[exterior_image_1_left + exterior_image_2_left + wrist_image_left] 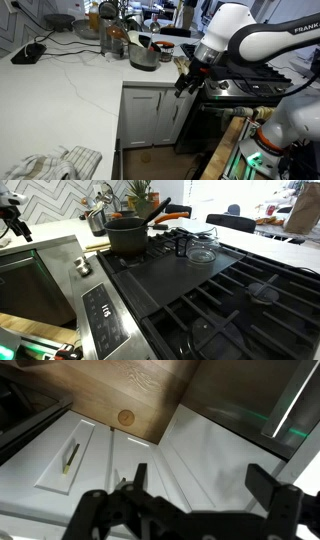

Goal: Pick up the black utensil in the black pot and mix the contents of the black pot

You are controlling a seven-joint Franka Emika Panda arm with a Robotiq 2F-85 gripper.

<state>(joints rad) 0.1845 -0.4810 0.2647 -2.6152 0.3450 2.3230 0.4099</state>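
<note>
- The step in hand was the reach: nothing had been grasped, and mixing had not begun.
- The gripper (198,488) stood released, its jaws wide apart with nothing between them. The wrist view showed white cabinet (210,450) doors and wood floor past them.
- In an exterior view the gripper (183,78) hung at the front edge of the stove (235,92), above the cabinet and pointing down and outward, not at the cooktop.
- The pot (128,237) sat at a far corner of the stove (200,295).
- The utensil (156,213) rested in the pot, its thin handle slanting up over the rim. Its head was hidden inside.
- A glass object sat on the griddle plate just beside the pot, on the side the handle leaned toward.
- The gripper did not show near the pot, so the two looked well apart.
- The next move probably called for lifting the gripper, swinging it over the cooktop and turning the wrist until the jaws straddled the handle.
- The handle was slim, so the jaws would need to be centred on it before closing. The approach should stay clear of the glass object and the pot rim.
</note>
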